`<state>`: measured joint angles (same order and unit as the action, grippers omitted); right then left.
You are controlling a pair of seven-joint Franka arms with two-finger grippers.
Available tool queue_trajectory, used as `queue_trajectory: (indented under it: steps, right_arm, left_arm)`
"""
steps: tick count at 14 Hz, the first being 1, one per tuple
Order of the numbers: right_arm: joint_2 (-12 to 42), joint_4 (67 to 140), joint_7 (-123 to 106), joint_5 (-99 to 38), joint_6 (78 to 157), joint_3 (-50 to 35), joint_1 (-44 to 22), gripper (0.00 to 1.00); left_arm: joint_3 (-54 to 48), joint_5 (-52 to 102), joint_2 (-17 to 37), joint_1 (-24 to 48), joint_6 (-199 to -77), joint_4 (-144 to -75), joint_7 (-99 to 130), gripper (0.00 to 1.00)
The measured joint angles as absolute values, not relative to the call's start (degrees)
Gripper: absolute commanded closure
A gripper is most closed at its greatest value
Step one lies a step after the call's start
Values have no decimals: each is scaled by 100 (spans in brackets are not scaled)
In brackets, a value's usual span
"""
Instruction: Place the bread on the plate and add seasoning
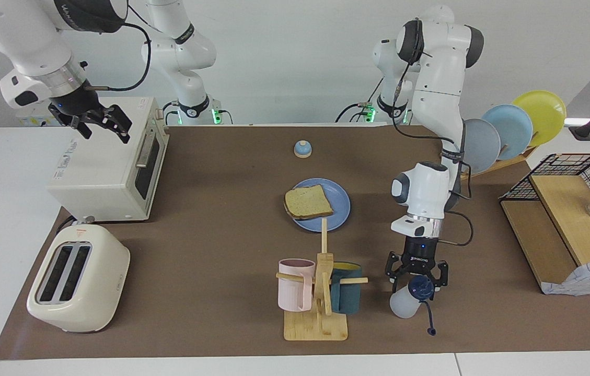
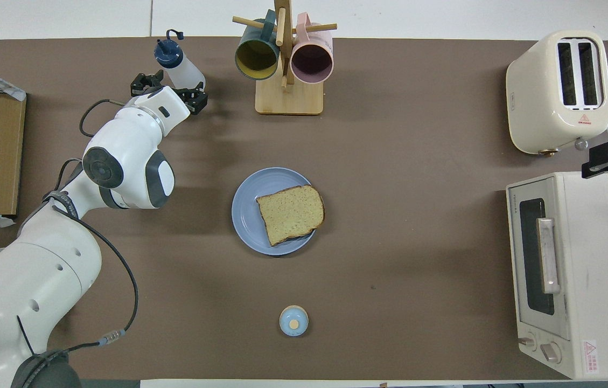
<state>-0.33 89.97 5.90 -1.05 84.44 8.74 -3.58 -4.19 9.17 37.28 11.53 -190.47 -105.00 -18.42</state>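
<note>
The bread (image 1: 308, 202) (image 2: 290, 214) lies on the periwinkle plate (image 1: 337, 211) (image 2: 244, 215) at the table's middle, overhanging the rim toward the right arm's end. The seasoning bottle (image 1: 404, 304) (image 2: 184, 70), white with a navy cap and loose strap, is beside the mug tree toward the left arm's end. My left gripper (image 1: 417, 279) (image 2: 170, 91) is open low at the bottle's side, with a finger on either side of its white body. I cannot tell if it touches. My right gripper (image 1: 104, 128) is open and waits in the air over the toaster oven.
A mug tree (image 1: 321, 292) (image 2: 285, 54) with two mugs stands farther from the robots than the plate. A blue bell (image 1: 302, 149) (image 2: 293, 320) sits nearer the robots. Toaster (image 1: 78, 279), toaster oven (image 1: 106, 167), plate rack (image 1: 509, 130) and wooden shelf (image 1: 561, 230) line the ends.
</note>
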Motion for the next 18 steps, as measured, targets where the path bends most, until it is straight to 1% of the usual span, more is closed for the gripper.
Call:
queue_trajectory:
  steps: [2, 3, 5, 8, 10, 12, 16, 18]
  right_arm:
    - [-33, 8997, 590, -105, 8444, 874, -358, 0]
    - [-33, 8997, 590, -105, 8444, 874, -358, 0]
    - [-33, 8997, 590, -105, 8444, 874, -358, 0]
    - [-33, 8997, 590, -105, 8444, 874, -358, 0]
    - [-33, 8997, 590, -105, 8444, 874, -358, 0]
    - [-33, 8997, 590, -105, 8444, 874, -358, 0]
    - [-33, 8997, 590, -105, 8444, 874, -358, 0]
    - [-33, 8997, 590, -105, 8444, 874, -358, 0]
  left_arm:
    - [-419, 917, 3499, 1138, -18962, -10837, -1843, 0]
    - [-420, 917, 3272, 1120, -18684, -11029, -1845, 0]
    - [-416, 917, 2665, 1037, -17551, -11184, -1874, 0]
    - [-410, 917, 1619, 812, -15876, -11214, -1980, 0]
    - [-405, 917, 1114, 726, -14934, -11172, -1992, 0]
    - [-364, 916, 799, 702, -13739, -10865, -1992, 0]
    - [-235, 282, 450, 646, -11131, -9683, -1992, 0]
    - [-232, 94, 282, 643, -10424, -9364, -1991, 0]
